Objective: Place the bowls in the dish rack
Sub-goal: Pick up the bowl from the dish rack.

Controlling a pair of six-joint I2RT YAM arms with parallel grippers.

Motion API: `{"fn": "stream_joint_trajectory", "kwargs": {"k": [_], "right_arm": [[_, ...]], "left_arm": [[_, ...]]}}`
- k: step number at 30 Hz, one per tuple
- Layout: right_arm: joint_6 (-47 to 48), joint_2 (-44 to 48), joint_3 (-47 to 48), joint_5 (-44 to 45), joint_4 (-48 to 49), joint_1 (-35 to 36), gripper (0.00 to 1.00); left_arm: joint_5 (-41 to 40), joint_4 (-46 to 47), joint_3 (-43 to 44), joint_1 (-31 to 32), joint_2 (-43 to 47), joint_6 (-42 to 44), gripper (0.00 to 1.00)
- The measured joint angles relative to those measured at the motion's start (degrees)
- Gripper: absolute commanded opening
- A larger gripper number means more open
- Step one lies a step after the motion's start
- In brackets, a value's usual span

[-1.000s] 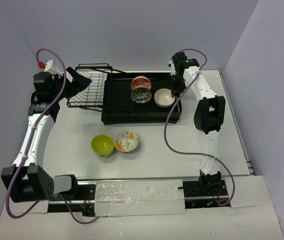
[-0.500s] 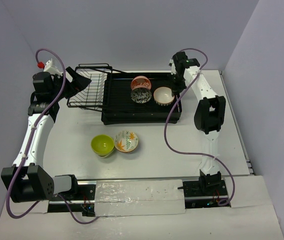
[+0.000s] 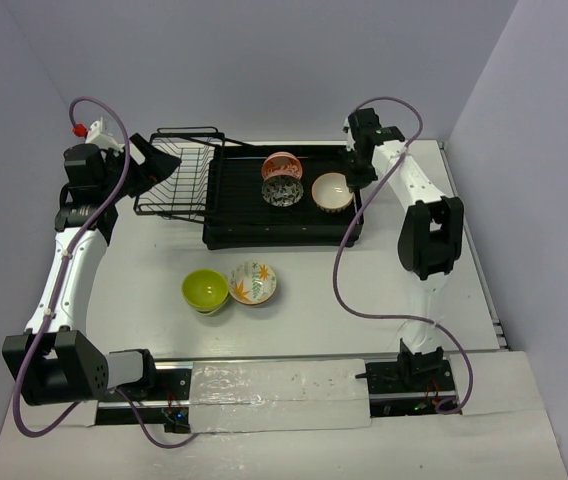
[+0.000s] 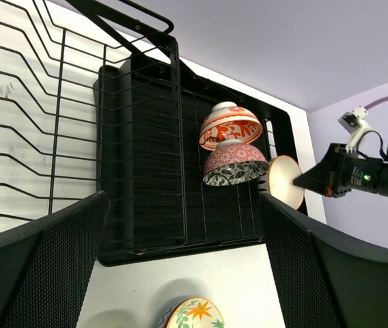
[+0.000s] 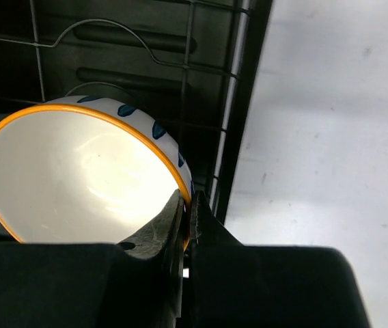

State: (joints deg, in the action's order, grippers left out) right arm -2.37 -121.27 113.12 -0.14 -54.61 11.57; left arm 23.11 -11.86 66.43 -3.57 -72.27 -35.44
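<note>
Grip status: right gripper is clamped on the rim of the cream bowl with an orange rim and blue marks on its outer wall, one finger inside the lip and one outside; left gripper hangs with its fingers wide apart beside the black wire basket, holding nothing.

Location: the cream bowl is tilted over the right end of the black slatted dish rack; whether its foot touches the slats cannot be told; red-orange patterned bowl and pink patterned bowl with a dark band stand tilted on edge, one against the other, mid-rack; lime green bowl and white bowl with an orange leaf pattern sit upright on the white table, touching each other and well apart from the rack.

Handling, as judged: the bowls look like glazed ceramic; stiff, smooth, probably slippery, fairly heavy for a thin pinch, and liable to chip if dropped on the slats or knocked against a neighbour.

Hold point: the rim is the sensible place, since the walls look too wide to span; a one-sided pinch lets a bowl swing, so slow lowering is advised; for the two table bowls, take the rim on the side away from the neighbour, as the touching sides leave no room for a finger.
</note>
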Motion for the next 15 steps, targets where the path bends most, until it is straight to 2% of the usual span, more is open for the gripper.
{"fn": "stream_joint_trajectory", "kwargs": {"k": [15], "right_arm": [[-1.1,16.9,-24.7,7.0,23.1,5.6,0.00]], "left_arm": [[-0.1,0.0,0.0,-0.1,0.0,0.0,0.96]]}}
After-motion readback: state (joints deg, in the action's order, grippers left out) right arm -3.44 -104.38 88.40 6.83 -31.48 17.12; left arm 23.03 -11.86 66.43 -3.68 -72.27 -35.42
